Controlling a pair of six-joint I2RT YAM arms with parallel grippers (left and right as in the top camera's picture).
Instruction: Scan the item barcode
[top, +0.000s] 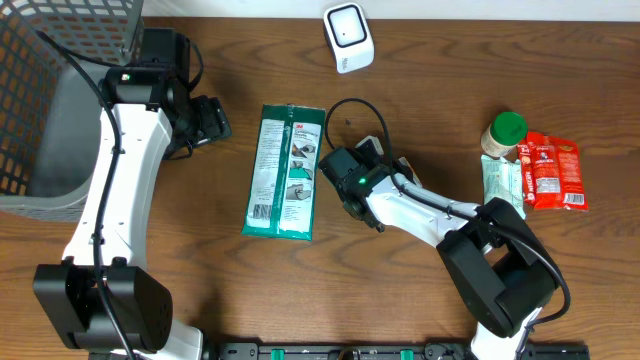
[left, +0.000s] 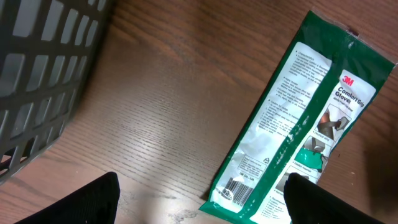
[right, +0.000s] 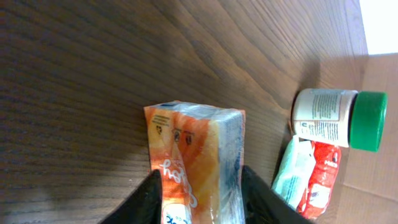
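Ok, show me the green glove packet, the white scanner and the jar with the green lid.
green glove packet (top: 285, 172), overhead view, middle of its printed face.
white scanner (top: 348, 37), overhead view, its top face.
jar (right: 320, 117), right wrist view, its white label.

A flat green-and-white plastic packet (left: 305, 118) printed "3M Comfort Grip Glove" lies slantwise on the right of a dark brown wood-grain table (left: 168, 106), its far end angled away to the right. A small black barcode (left: 235, 186) shows on the white panel at the packet's near end. At far left stands a grey plastic lattice basket (left: 37, 74), well apart from the packet. The left gripper (left: 205, 208) hangs at the near edge, its two black fingers (left: 93, 202) spread wide and clamped on nothing, the packet's near corner just beside the right-hand one.
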